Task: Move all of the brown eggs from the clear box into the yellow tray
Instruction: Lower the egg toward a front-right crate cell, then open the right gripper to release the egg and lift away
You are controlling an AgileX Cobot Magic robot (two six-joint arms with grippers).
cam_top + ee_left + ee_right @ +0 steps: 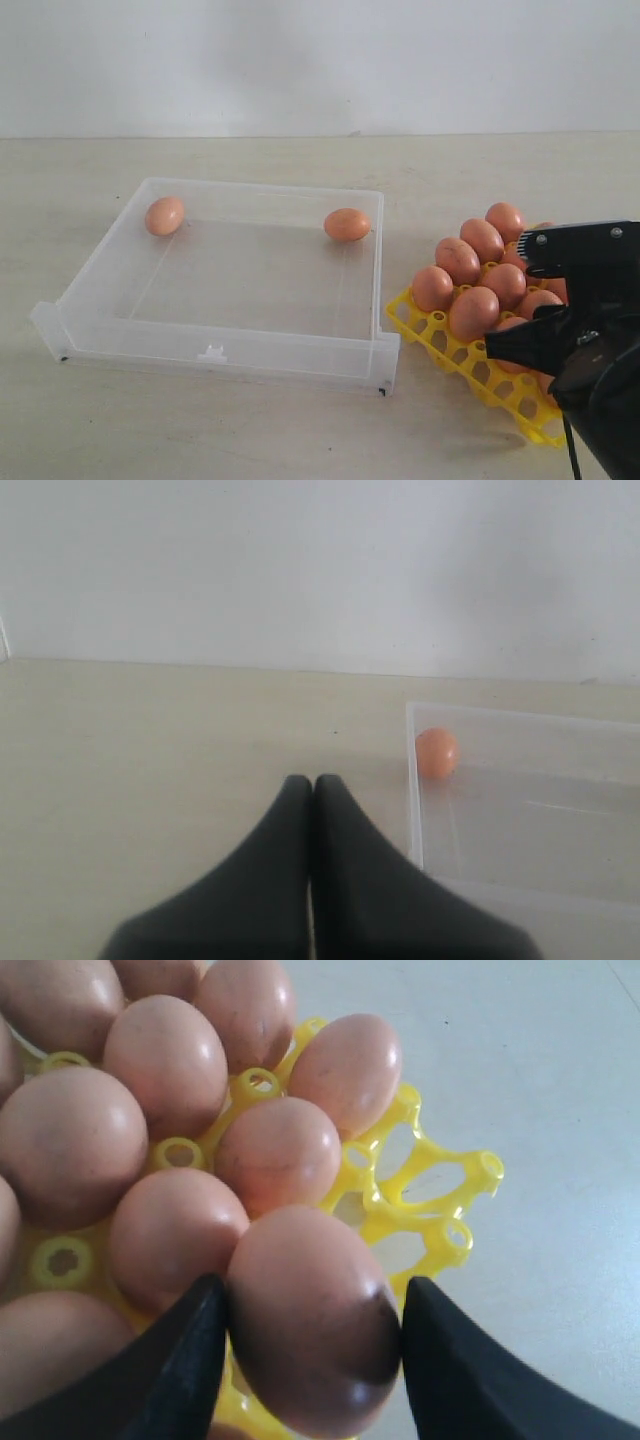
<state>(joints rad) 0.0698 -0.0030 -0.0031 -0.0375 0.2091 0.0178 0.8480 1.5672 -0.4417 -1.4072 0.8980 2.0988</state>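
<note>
Brown eggs point(473, 312): a cluster sits in the cups of the yellow tray point(500, 392), which lies on the bench point(250, 430) just to the right of the clear box point(215, 352). The tray eggs stand on end with their long axes roughly upright. Open cups show along the tray's near edge.

Two more eggs lie on their sides in the box, one at each far corner.
- Left corner egg point(165, 216): its long axis runs slantwise across the corner.
- Right corner egg point(347, 224): its long axis runs along the back wall, and it lies close against the side wall.

Gripped egg point(315, 1350): it sits at the tray's outer edge, on end, with its long axis running along the length of the fingers.

Right tool point(312, 1282): it is clamped on that egg, with one black finger point(185, 1360) pressed to each flank. The right arm point(600, 385) comes in from the near right corner of the scene, low over the tray.

Left tool point(310, 782): its fingers are pressed together with nothing between them. It hangs high and well short of the box, to the near left, and points toward the back wall. The left corner egg shows far ahead, off to the right of its tips.
</note>
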